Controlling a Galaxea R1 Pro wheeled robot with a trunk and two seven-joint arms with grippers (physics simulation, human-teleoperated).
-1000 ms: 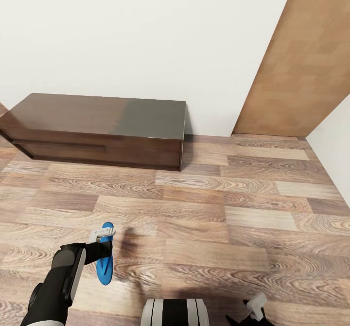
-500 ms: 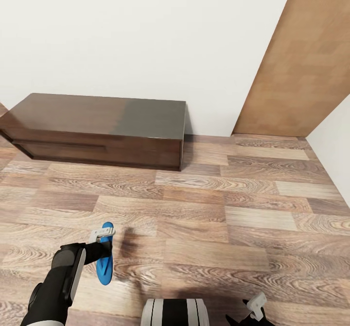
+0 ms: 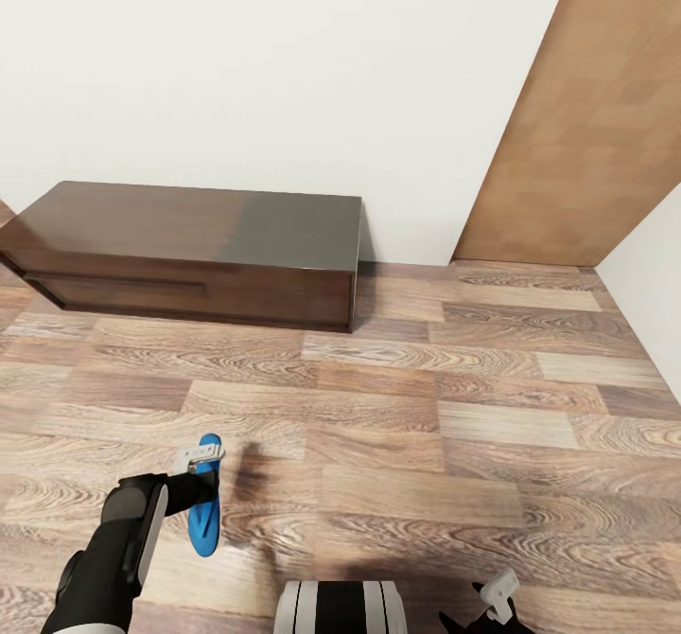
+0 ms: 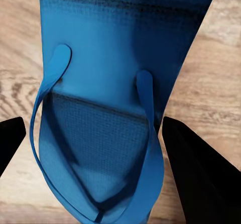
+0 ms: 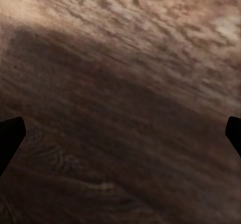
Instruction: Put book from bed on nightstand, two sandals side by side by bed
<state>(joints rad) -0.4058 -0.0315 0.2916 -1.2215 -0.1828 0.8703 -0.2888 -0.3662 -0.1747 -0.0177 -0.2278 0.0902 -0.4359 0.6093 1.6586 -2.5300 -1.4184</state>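
One bright blue sandal [image 3: 204, 506] is seen held above the wood-plank floor [image 3: 426, 445], low on the left side of the head view. Its long side runs away from the robot. The left gripper [image 3: 200, 459] is holding the far part of the sandal. In the left wrist view, the sandal [image 4: 115, 98] is seen very close up, with its two straps meeting at the toe. A dark finger [image 4: 201, 174] is seen on one side of the sandal and another on the other side. The fingers are partly closed about the sandal, with the right one against the blue edge. The sandal is being squeezed by them.

The right gripper [image 3: 497, 596] is seen at the bottom edge of the head view, on the right, well apart from the sandal. In the right wrist view, its two dark fingertips [image 5: 10, 138] are seen at the far edges, spread wide, with bare shaded floor [image 5: 120, 108] between them.

A long, low, dark brown bench [image 3: 189, 251] is set against the white wall [image 3: 284, 66], farther back on the left. A light brown wooden panel [image 3: 586, 123] is seen at the right, next to the wall.
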